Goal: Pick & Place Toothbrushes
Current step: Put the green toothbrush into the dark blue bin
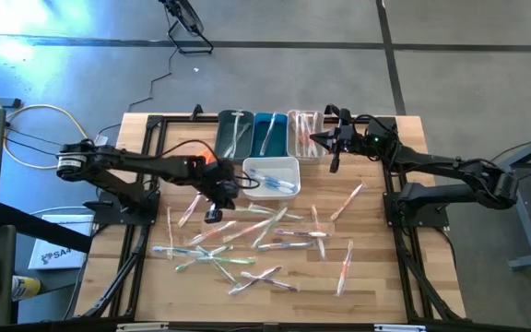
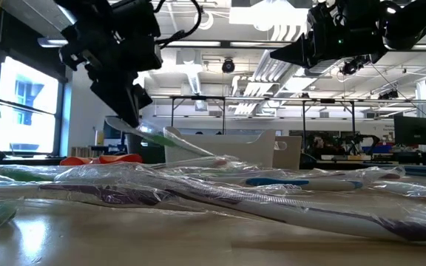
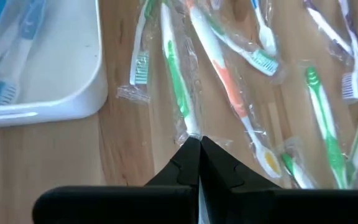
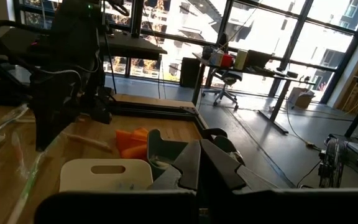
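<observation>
Counter (image 1: pixel 376 277) of pale wood, strewn with wrapped toothbrushes (image 1: pixel 247 242). Four bins sit at the far edge: the white bin (image 1: pixel 271 189) holds blue-handled ones. The left gripper (image 3: pixel 199 144), jaws clamped on a green toothbrush (image 3: pixel 178 87), hangs beside that bin. The right gripper (image 1: pixel 332 140) waits above the bins, jaws together. Best to lift straight, so neighbouring wrappers don't drag along.

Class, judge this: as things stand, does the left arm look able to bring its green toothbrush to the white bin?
Probably yes. The left tool is shut on the green toothbrush, the white bin sits close beside it, and nothing visible stands between them.
</observation>
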Controlling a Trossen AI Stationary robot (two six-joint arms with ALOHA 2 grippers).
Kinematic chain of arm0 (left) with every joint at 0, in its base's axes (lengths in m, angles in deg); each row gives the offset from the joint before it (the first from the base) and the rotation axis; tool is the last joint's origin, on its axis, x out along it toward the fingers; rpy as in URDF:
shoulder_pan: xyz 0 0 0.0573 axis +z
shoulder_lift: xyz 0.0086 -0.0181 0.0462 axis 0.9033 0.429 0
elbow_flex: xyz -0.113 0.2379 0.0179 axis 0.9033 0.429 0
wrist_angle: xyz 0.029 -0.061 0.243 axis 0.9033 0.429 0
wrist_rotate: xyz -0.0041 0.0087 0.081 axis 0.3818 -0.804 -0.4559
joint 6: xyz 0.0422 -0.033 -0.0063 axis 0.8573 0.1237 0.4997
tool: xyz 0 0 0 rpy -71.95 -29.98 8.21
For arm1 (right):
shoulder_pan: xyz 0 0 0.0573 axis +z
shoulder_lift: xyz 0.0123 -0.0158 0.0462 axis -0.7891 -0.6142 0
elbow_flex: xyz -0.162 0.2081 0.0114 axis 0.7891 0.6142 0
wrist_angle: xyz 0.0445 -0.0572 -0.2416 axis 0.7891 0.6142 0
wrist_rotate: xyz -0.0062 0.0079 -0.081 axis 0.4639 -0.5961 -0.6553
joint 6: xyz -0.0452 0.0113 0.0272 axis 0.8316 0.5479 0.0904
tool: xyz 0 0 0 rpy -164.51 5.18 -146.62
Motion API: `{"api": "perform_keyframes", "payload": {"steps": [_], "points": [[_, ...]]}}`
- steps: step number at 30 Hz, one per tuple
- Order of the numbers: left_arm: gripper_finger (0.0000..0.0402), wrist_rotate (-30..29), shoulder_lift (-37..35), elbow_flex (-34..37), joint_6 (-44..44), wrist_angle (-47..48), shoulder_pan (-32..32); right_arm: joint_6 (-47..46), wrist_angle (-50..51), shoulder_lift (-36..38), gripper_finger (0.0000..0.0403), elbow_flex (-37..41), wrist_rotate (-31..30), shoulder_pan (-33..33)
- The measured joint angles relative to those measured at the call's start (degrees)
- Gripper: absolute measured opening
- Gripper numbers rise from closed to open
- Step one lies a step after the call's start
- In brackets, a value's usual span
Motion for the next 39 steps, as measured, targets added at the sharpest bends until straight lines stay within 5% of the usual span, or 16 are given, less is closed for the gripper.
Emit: {"api": "perform_keyframes", "payload": {"steps": [15,39], "points": [[0.0,-0.7,0.0,-10.5,-0.5,5.5,0.0,0.0,0.1,0.0,0.0002,0.0,0.0,0.0],[0.0,-26.7,0.0,-19.2,0.4,10.5,0.1,0.0,0.1,0.0,0.0003,0.0,0.0,0.0]]}}
